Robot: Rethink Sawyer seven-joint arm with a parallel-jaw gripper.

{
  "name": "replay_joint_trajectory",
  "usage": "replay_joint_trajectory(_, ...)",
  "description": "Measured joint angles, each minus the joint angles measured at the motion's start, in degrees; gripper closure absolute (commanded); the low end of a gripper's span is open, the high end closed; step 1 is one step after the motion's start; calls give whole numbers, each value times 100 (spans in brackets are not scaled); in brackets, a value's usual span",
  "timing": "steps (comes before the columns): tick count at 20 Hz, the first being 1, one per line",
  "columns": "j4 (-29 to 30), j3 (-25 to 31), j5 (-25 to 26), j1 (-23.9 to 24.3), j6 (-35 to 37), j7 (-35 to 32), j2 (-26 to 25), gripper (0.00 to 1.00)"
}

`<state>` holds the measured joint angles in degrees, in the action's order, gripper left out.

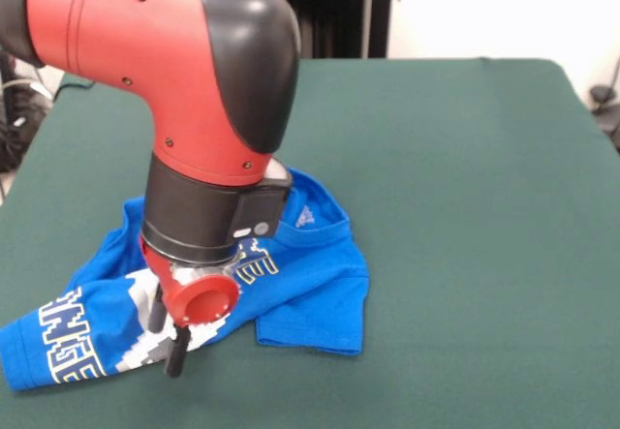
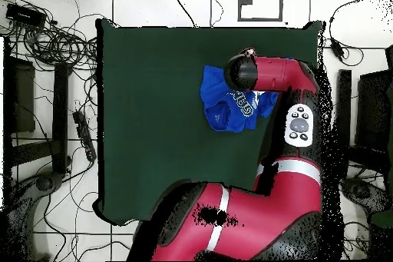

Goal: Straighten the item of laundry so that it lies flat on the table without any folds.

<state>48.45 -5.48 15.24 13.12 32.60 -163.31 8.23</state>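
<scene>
The item of laundry (image 1: 310, 284) lies bunched and folded on the table (image 1: 465, 206), near the front view's lower left corner; the gripper (image 1: 172, 352) reaches down onto it, its fingers spread open; broad bare green cloth stretches right and beyond the shirt.

Blue white-lettered shirt (image 1: 310, 274), green table (image 1: 465, 206)
</scene>
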Motion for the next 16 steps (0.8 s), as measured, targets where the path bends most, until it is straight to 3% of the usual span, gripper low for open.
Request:
replay_joint_trajectory(9, -478, 0, 0, -190, 611, 0, -88, 0)
replay_joint_trajectory(16, -1575, 2, -6, -241, 990, 0, -471, 0)
